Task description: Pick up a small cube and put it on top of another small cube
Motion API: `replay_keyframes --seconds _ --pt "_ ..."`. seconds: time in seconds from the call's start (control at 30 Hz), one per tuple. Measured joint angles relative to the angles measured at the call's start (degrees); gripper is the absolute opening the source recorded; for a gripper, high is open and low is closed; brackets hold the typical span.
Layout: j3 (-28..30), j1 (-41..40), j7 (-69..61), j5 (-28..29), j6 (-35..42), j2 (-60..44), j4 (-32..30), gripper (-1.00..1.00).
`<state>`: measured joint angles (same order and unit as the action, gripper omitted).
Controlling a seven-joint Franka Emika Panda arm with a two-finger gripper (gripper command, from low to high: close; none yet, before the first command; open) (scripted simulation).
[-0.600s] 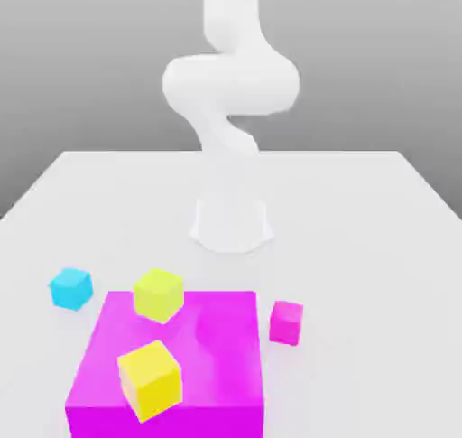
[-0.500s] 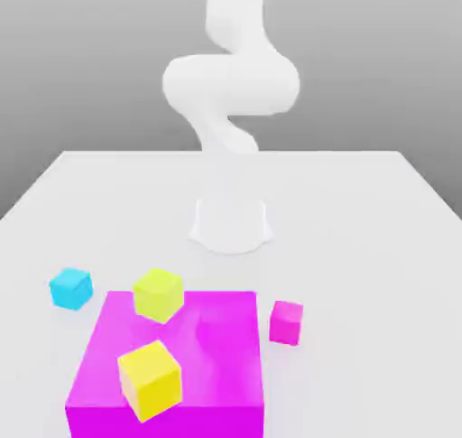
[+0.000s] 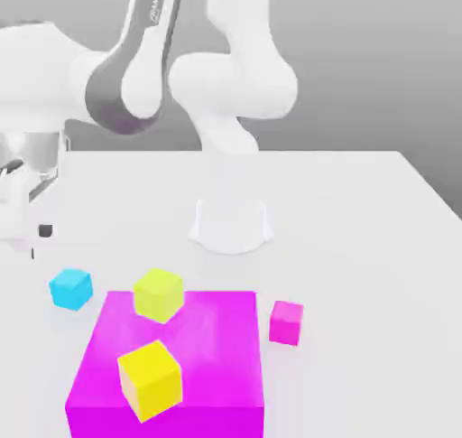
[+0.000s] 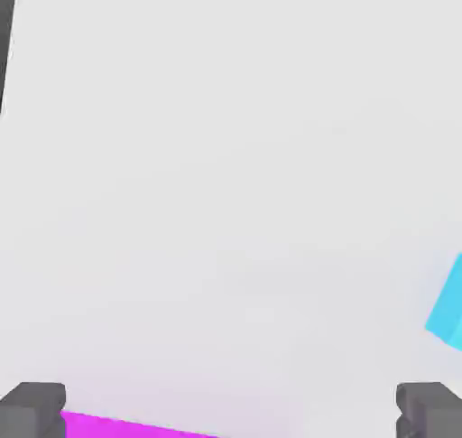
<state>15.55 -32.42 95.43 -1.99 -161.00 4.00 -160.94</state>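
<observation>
**Gripper spread wide above the table, cyan cube off to one side**

Gripper point(image 4: 231, 409) fingers stand wide apart with nothing between them; in the hand view both fingertips point(image 4: 32, 407) frame bare table. In the exterior view the hand point(image 3: 27, 206) hangs at that view's left edge, above and just behind the small cyan cube point(image 3: 70, 288), which sits on the table point(image 3: 361, 246) apart from everything else.

The main risk, as I judge it, is alignment: the cyan cube point(image 4: 448, 310) lies outside the span of the fingers, so a straight descent would close on air or clip a cube edge and shove it away. It also looks turned relative to the fingers, so a grasp across corners could slip. The large magenta block point(image 3: 171, 364) stands close by, its edge just past the fingertips in the hand view, and could be struck on a careless approach.

Later, the small magenta cube point(image 3: 286, 321) offers a small top, so a poor release could topple the stack.

Two yellow cubes point(image 3: 159, 293) point(image 3: 150, 379) rest on the magenta block. The table is plain white and smooth, the backdrop a flat grey.
</observation>
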Motion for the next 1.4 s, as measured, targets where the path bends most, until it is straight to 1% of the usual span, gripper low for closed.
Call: replay_keyframes --seconds 0.03,0.07,0.1,0.2,0.3,0.37,0.4,0.63,0.7,0.8,0.97,1.03,1.07,1.17,1.4 --pt "1.30 -2.71 3.02 0.62 -1.71 -2.37 -1.36 0.00" --pt "1.44 -5.63 4.04 0.28 -3.14 -4.28 -1.87 0.00" --pt "0.61 -6.47 4.08 -0.51 -4.44 -5.96 -1.96 0.00" --pt "-2.60 -6.34 1.68 -4.42 -8.10 -10.62 -1.36 0.00" --pt "-7.16 -9.74 -1.22 -8.42 -11.71 -15.18 -0.50 0.00" --pt "-10.54 -12.71 -2.23 -9.85 -14.17 -18.21 -0.01 0.00" --pt "-11.97 -13.97 -2.66 -10.48 -15.22 -19.50 0.19 -1.00" --pt "-12.35 -14.29 -2.84 -10.71 -15.50 -19.72 0.23 -1.00" --pt "-10.16 -12.53 -1.66 -9.07 -13.70 -17.48 -0.13 -1.00" --pt "-6.80 -10.21 1.32 -4.98 -10.27 -13.12 -0.93 -1.00" --pt "-5.03 -9.95 5.81 0.97 -4.37 -5.75 -2.51 -1.00" --pt "-6.95 -9.45 1.92 -0.22 -0.79 -2.71 -2.21 -1.00" --pt "-8.09 -6.42 -0.80 -1.04 1.22 -1.13 -1.88 -1.00" --pt "-10.30 -1.38 -8.94 -2.29 7.60 3.89 -0.65 -1.00" --pt "-16.38 9.65 -25.45 -1.11 22.31 15.95 2.27 -1.00"
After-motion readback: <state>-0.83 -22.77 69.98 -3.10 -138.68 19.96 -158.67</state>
